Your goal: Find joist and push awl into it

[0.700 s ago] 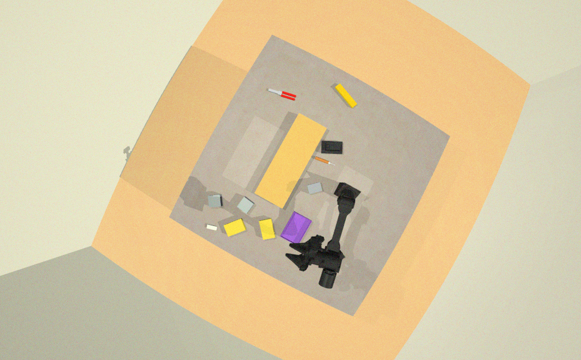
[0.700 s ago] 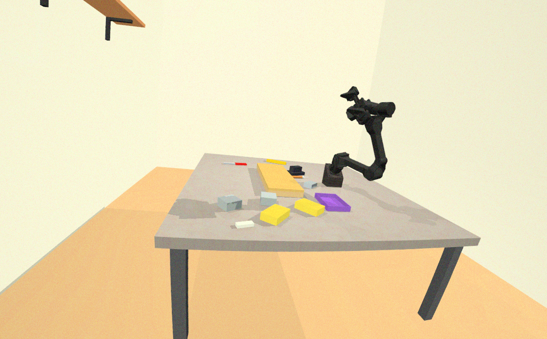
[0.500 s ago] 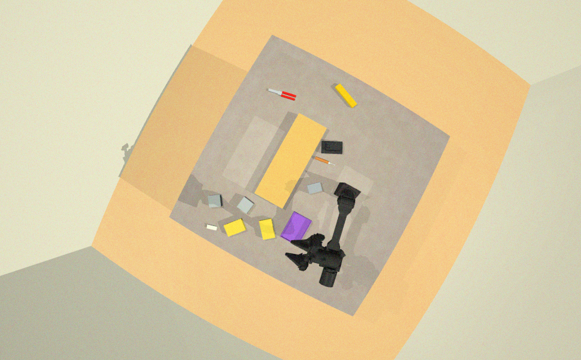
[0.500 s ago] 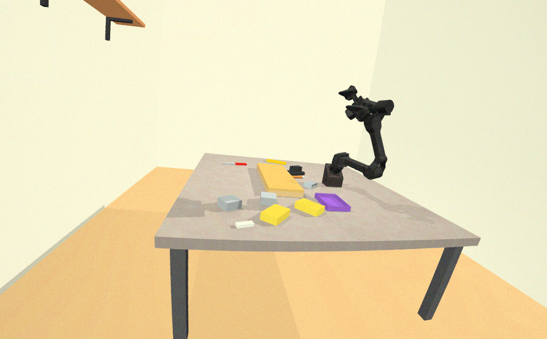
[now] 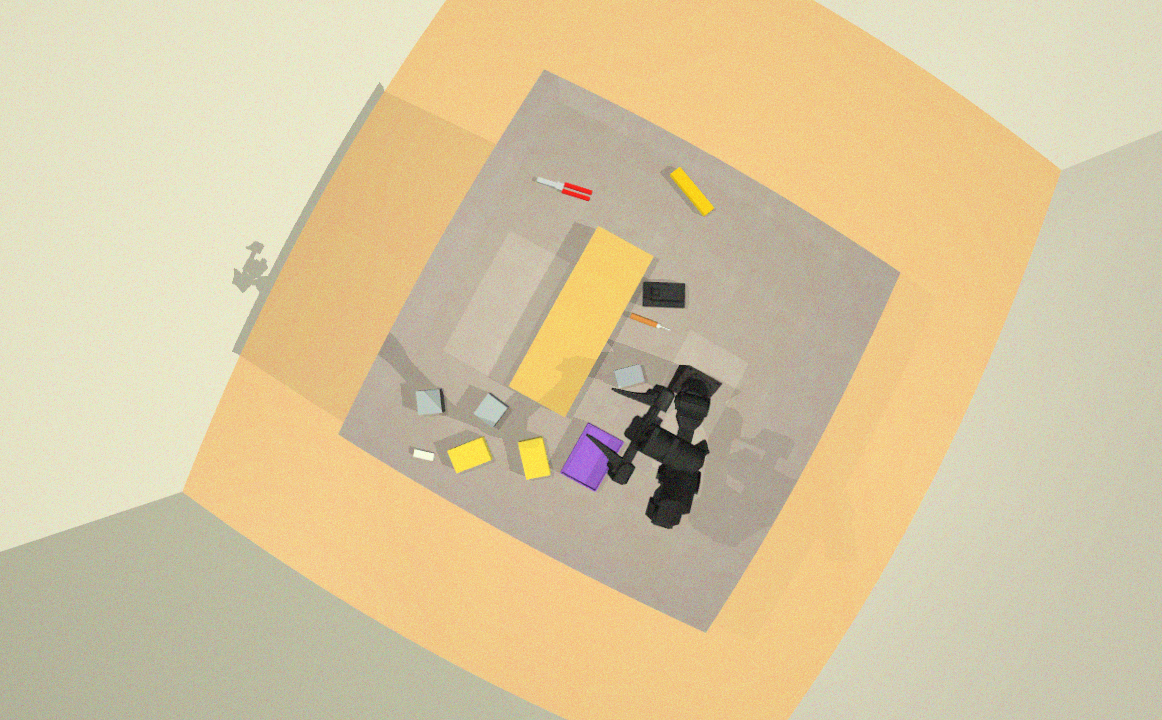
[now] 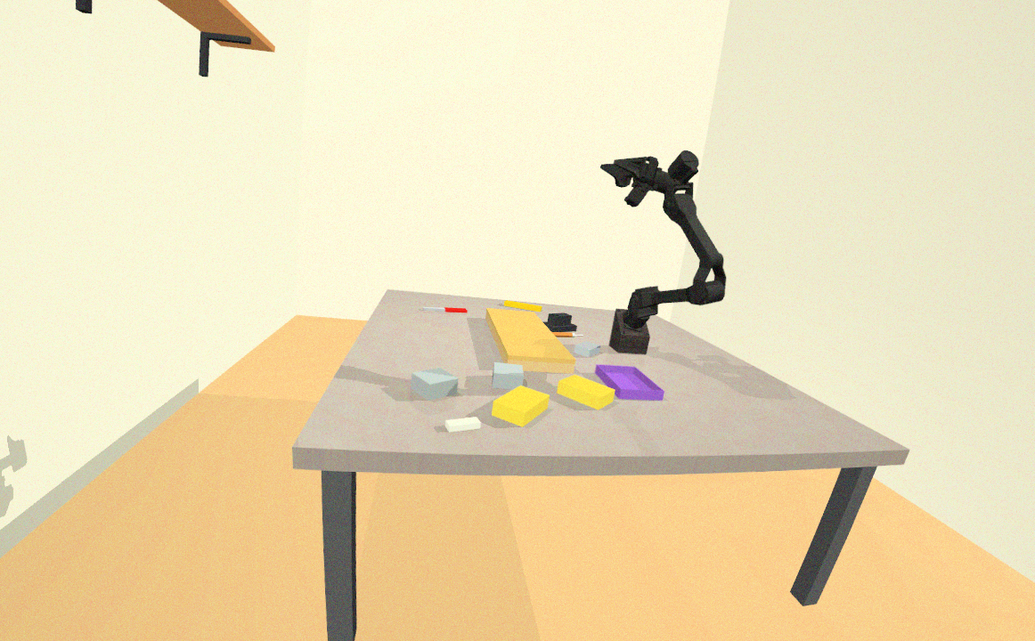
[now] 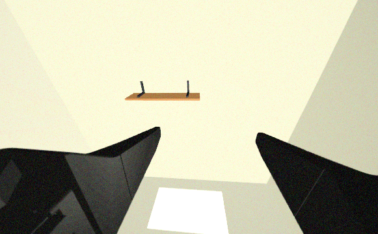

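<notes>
The floor panel (image 5: 581, 322) (image 6: 529, 338) is a long yellow-orange slab lying on the table; no hole can be made out in it. The black stud finder (image 5: 663, 294) (image 6: 559, 322) lies beside its long edge. The awl (image 5: 645, 319) (image 6: 563, 335), with an orange handle and a pale tip, lies on the table next to the stud finder. The purple tray (image 5: 578, 470) (image 6: 639, 393) looks empty, though part is hidden from above by a finger. My gripper (image 5: 601, 413) (image 6: 613, 175) (image 7: 207, 134) is wide open and empty, high above the table. The joist is not visible.
Yellow blocks (image 5: 469, 454) (image 5: 533, 458), grey-blue blocks (image 5: 428, 402) (image 5: 490, 409) and a white piece (image 5: 423, 454) lie past the panel's near end. Another grey-blue block (image 5: 629, 376) is by the arm base. Red-handled pliers (image 5: 576, 190) and a yellow bar (image 5: 691, 191) lie beyond the far end.
</notes>
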Available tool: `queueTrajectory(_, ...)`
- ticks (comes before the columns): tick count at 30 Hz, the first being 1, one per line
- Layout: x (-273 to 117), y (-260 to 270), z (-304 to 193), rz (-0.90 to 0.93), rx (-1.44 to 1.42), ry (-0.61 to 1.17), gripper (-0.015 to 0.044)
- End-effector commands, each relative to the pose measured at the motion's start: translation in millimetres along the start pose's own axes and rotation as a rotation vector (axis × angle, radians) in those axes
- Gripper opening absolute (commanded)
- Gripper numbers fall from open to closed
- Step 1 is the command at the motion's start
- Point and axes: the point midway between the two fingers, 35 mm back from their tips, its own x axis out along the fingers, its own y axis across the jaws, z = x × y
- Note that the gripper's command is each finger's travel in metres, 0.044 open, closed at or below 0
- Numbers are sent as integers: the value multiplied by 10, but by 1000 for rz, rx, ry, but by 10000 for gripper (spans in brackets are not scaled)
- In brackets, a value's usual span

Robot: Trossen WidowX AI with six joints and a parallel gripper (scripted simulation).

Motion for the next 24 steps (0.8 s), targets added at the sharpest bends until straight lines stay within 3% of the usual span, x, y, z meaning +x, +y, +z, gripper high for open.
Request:
queueTrajectory(1, 154, 524, 7, 79, 222, -20, 440)
queueTrajectory(11, 485, 2183, 648, 413, 908, -117, 440)
queueTrajectory(24, 265, 3538, 2458, 1037, 1662, -296, 440)
